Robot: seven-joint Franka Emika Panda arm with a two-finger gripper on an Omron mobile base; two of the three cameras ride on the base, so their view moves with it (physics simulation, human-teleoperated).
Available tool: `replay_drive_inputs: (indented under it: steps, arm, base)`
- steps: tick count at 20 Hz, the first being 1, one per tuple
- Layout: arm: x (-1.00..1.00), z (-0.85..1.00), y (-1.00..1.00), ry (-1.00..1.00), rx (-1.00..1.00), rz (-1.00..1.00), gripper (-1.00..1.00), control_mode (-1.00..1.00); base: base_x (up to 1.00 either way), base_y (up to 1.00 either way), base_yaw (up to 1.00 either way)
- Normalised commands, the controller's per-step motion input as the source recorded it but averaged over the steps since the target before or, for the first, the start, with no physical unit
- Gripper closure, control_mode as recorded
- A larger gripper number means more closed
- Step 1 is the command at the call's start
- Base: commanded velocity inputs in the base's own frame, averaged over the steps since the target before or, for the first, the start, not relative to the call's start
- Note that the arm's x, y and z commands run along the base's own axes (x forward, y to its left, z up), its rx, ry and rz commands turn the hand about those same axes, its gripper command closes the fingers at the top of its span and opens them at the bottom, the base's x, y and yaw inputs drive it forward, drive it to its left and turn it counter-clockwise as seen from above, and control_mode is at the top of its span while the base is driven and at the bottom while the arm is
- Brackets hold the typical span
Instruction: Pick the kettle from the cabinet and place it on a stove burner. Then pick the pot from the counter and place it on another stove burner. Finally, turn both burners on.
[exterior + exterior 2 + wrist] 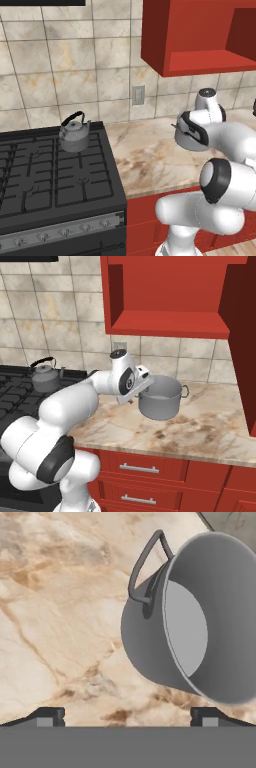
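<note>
The grey kettle [75, 134] [45, 376] stands upright on the back right burner [80, 150] of the black stove. The steel pot [160, 397] [190, 622] rests on the marble counter [200, 431] below the red cabinet [165, 301], whose shelf recess is bare. In the left base view the pot [182, 141] is partly hidden behind my arm. My gripper [136, 392] [127, 717] hovers low just left of the pot, apart from it. It is open with nothing between its fingertips [50, 716].
A silver knob panel [65, 231] runs along the stove front. Red drawers [140, 471] sit under the counter. The red cabinet's open door hangs above the counter on the right. A wall outlet [138, 94] is on the tiled backsplash.
</note>
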Motion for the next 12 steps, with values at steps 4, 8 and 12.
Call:
replay_drive_inputs:
  steps: [4,8,12]
  arm:
    - [0.15,-0.19,-0.1,0.0,0.0,0.0,-1.0,-1.0]
    - [0.16,-0.19,-0.1,0.0,0.0,0.0,-1.0,-1.0]
    - [0.15,-0.16,-0.09,0.01,0.0,0.0,-1.0,-1.0]
  base:
    - [0.0,0.0,0.0]
    - [0.0,0.0,0.0]
    - [0.0,0.0,0.0]
